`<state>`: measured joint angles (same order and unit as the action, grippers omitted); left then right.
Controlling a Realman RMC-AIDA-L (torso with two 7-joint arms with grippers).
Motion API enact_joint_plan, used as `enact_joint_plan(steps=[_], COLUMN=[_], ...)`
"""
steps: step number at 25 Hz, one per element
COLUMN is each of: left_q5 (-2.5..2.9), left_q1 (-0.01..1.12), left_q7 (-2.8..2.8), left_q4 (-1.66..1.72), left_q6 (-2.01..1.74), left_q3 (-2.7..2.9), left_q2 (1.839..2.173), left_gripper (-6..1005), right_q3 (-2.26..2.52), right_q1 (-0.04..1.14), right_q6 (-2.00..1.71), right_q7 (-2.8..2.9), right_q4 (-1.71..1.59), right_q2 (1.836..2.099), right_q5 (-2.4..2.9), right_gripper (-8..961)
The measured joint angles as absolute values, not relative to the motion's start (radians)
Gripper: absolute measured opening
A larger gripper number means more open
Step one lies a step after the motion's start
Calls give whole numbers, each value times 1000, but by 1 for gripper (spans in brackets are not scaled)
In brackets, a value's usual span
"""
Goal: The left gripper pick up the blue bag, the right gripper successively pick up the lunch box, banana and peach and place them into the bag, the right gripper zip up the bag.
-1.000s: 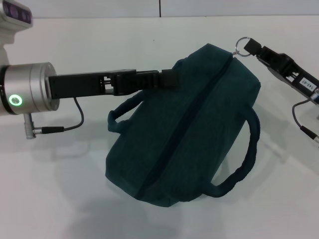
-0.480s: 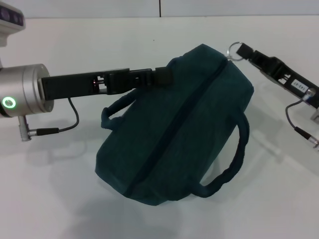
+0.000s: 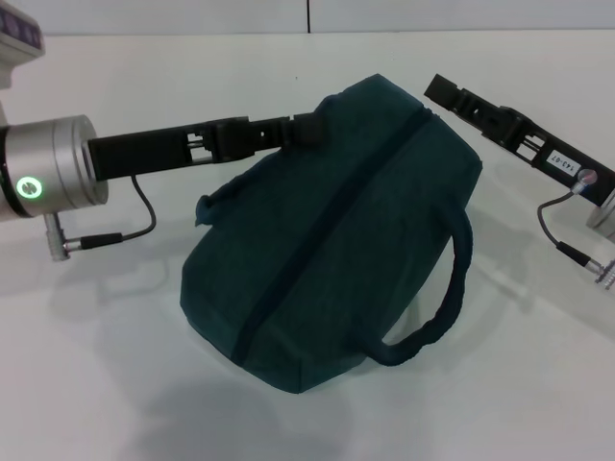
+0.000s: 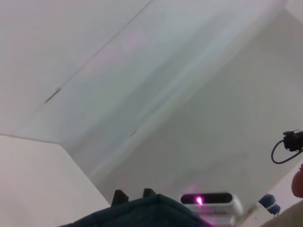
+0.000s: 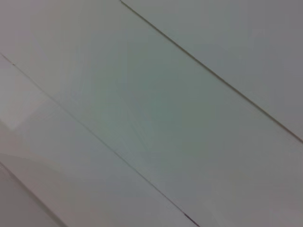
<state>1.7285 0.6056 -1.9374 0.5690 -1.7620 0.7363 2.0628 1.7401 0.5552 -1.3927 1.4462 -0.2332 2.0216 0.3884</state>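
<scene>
From my head camera, the blue bag (image 3: 332, 230) sits mid-table (image 3: 86, 384) with bare white surface all round it, zipped along its dark centre seam, one rope handle looping off its right side; my left gripper (image 3: 306, 131) is clamped on the bag's upper left edge, while my right gripper (image 3: 437, 91) sits at the top right corner by the zip end, and I cannot tell its opening. Left wrist view shows a teal fabric edge against pale walls; right wrist view shows just pale panels.
</scene>
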Motion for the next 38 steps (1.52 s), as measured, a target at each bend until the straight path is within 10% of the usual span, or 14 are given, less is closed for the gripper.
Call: enact_joint_plan(steps=[15, 25, 38], left_q5=[1709, 1657, 1566], left_q1=[610, 609, 614], left_q7=[-1934, -1850, -1852], left_q4=[562, 531, 676], left_q6=[-1581, -1529, -1695], left_q3=[742, 744, 741], left_q2=[2081, 2086, 2064], left_gripper=[142, 153, 643], right_q3=[1617, 1607, 1607], right_q1=[459, 452, 506], right_q6=[-1416, -1462, -1723], right_q7=[1446, 1418, 1247], right_q4=[-225, -221, -256], right_q2=[2004, 2004, 1964], right_q5=[378, 385, 523], right_gripper=[821, 872, 868])
